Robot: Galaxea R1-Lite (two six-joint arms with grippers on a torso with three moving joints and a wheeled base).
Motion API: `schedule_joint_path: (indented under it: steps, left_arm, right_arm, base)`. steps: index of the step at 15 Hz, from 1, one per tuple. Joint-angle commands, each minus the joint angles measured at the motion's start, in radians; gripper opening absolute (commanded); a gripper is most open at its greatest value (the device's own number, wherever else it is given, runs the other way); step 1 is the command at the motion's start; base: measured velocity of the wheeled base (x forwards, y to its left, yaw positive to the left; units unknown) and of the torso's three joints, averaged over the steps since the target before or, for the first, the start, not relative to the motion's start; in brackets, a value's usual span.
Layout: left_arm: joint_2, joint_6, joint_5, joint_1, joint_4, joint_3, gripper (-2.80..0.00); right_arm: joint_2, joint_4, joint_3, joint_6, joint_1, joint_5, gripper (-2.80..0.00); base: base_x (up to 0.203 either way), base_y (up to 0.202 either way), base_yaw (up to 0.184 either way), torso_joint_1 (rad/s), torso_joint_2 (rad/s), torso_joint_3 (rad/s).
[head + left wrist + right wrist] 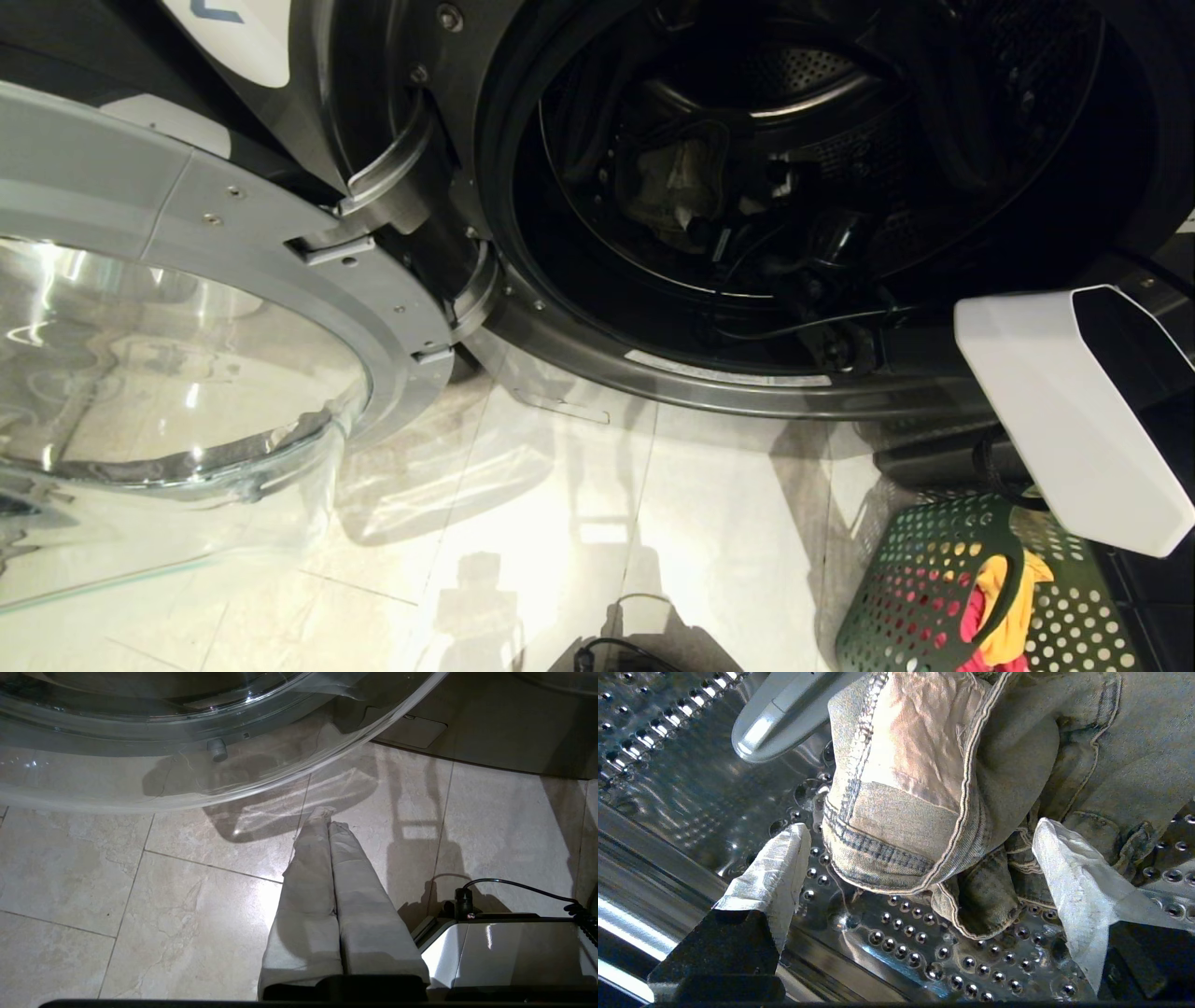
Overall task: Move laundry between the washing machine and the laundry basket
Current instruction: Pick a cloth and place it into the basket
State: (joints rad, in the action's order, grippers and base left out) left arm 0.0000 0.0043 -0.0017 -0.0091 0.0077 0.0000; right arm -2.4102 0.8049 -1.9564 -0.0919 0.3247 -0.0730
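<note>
The washing machine [579, 345] stands with its glass door [280, 271] swung wide to the left. My right arm reaches into the dark drum. In the right wrist view, faded denim jeans [924, 788] lie crumpled on the perforated drum wall [924, 952]. My right gripper [920, 826] is open, its wrapped fingers [775, 872] on either side of the jeans' folded edge and not closed on it. The green laundry basket [896, 597] sits on the floor at lower right, holding a yellow-orange garment [1013, 597] and a red one [971, 621]. My left gripper [327, 816] hangs shut and empty over the floor tiles.
A grey drum paddle [784, 714] juts out beside the jeans. The open door's glass bowl [187, 765] bulges out low over the beige tiled floor [653, 523]. A white part of my own body [1074, 411] covers part of the basket. A black cable [537, 891] lies on my base.
</note>
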Motion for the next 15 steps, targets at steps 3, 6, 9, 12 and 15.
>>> schedule_joint_path:
  steps: [3, 6, 9, 12, 15]
  left_arm:
    - [0.002, 0.000, 0.000, 0.000, 0.000, 0.000, -2.80]
    - [0.002, 0.000, 0.000, 0.000, 0.000, 0.000, -2.80]
    - [0.002, 0.000, 0.000, 0.000, 0.000, 0.000, -2.80]
    - [0.002, 0.000, -0.001, 0.000, 0.000, 0.000, -2.80]
    - [0.002, 0.000, 0.000, 0.000, 0.000, 0.000, -2.80]
  right_arm:
    - [0.007, 0.005, 0.000, -0.001, 0.003, -0.001, 0.00]
    - [0.025, 0.008, 0.001, -0.004, 0.018, -0.001, 0.00]
    - [0.031, 0.008, 0.001, -0.003, 0.041, -0.001, 0.00]
    - [0.031, 0.008, 0.001, 0.003, 0.074, 0.017, 0.00]
    - [0.040, 0.008, 0.001, 0.008, 0.108, 0.027, 0.00]
  base:
    - [0.000, 0.000, 0.000, 0.000, 0.00, 0.000]
    - [0.000, 0.000, 0.000, 0.000, 0.00, 0.000]
    - [0.000, 0.000, 0.000, 0.000, 0.00, 0.000]
    - [0.000, 0.000, 0.000, 0.000, 0.00, 0.000]
    - [0.000, 0.000, 0.000, 0.000, 0.00, 0.000]
